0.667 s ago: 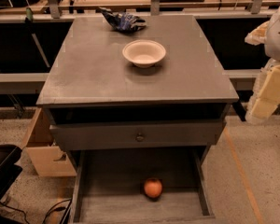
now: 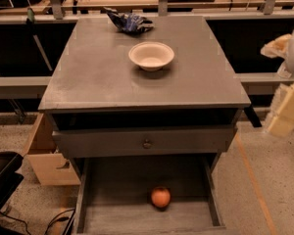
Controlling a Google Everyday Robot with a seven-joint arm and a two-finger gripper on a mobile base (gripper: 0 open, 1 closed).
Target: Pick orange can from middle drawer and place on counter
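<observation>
Camera view: orange can (image 2: 160, 197) unpicked in middle drawer (image 2: 137, 220); gripper (image 2: 284, 112) off right edge of counter (image 2: 98, 77), its state I cannot tell.

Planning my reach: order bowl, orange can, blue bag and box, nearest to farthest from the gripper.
The gripper is right of the counter.
1. Bowl, counter centre, then orange can, in drawer.
2. Blue bag, counter back.
3. Box, floor, far left.

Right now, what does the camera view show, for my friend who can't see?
An orange can lies in the open middle drawer. A white bowl sits on the counter above. The gripper hangs at the right edge, beside the counter.
</observation>
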